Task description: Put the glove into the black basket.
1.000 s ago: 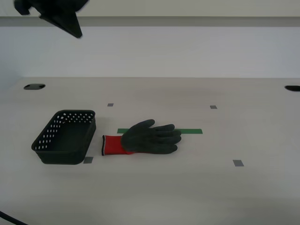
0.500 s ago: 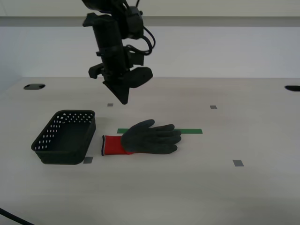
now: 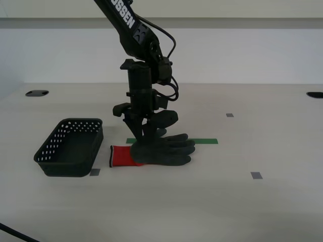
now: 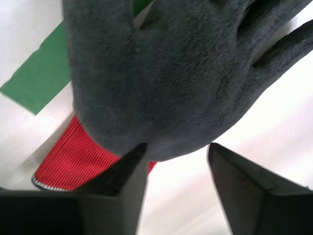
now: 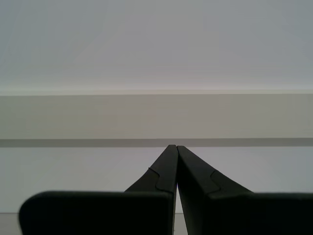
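Glove [image 3: 162, 149] lies flat on the desk [image 3: 242, 201] at frame centre in the exterior view, dark grey palm and fingers toward the exterior view's right, red cuff toward the exterior view's left. Black basket [image 3: 70, 146] sits at centre-left, just beside the cuff, apart from it. Green tape strip [image 3: 204, 141] runs behind the glove, partly covered by it. My second pincer [image 3: 146, 132] hangs tip-down over the glove's heel, near the cuff end; whether the tips touch the rubber I can't tell from here. Second wrist view: glove [image 4: 166, 78] fills the upper frame, red cuff at lower left, green tape [image 4: 41, 78] at left edge, my second pincer [image 4: 177, 161] parted with the heel of the glove between the tips, nothing clamped. My first pincer [image 5: 175, 149] has its tips pressed together, holding nothing, aimed at a pale wall [image 5: 156, 49].
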